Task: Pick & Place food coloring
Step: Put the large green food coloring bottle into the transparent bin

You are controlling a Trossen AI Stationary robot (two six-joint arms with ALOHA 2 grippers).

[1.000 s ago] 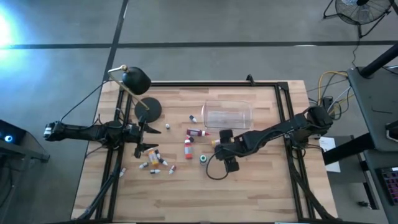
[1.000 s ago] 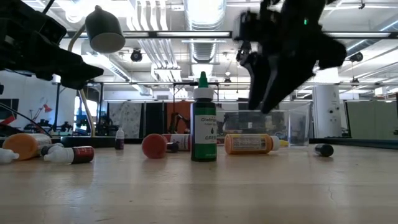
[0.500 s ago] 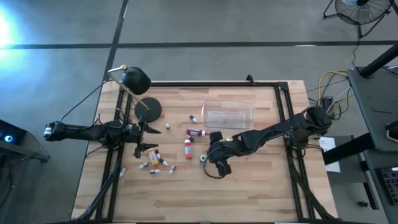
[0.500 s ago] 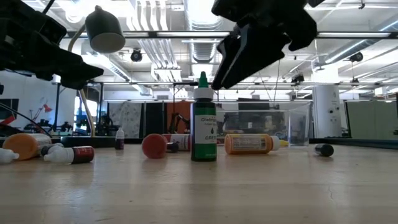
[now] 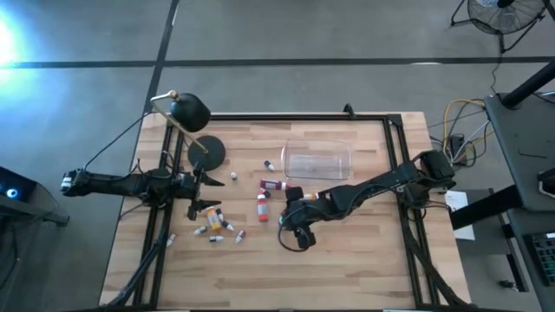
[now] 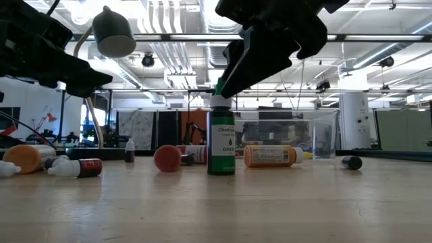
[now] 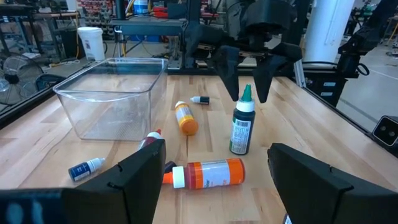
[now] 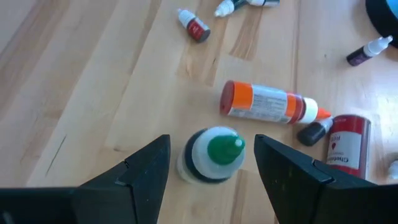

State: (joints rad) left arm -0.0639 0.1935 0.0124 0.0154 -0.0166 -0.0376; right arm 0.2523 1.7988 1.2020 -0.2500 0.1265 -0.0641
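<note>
**Right gripper poised over the green bottle**

Your right gripper [image 8: 211, 163] hangs tilted above the upright green bottle [image 6: 221, 138], fingers spread either side of its pointed cap, not touching. Your left gripper [image 5: 201, 192] waits open near the lamp [image 5: 191, 113]. Other small plastic bottles lie scattered on the wooden surface [image 5: 347, 260].

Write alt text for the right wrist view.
The right gripper, open, hangs above an upright green-capped bottle on the wooden table. Beyond it an orange bottle lies on its side, with a red bottle and smaller ones nearby.

Right tool [image 8: 211, 168] open (left tool [image 7: 214, 180] too)
</note>
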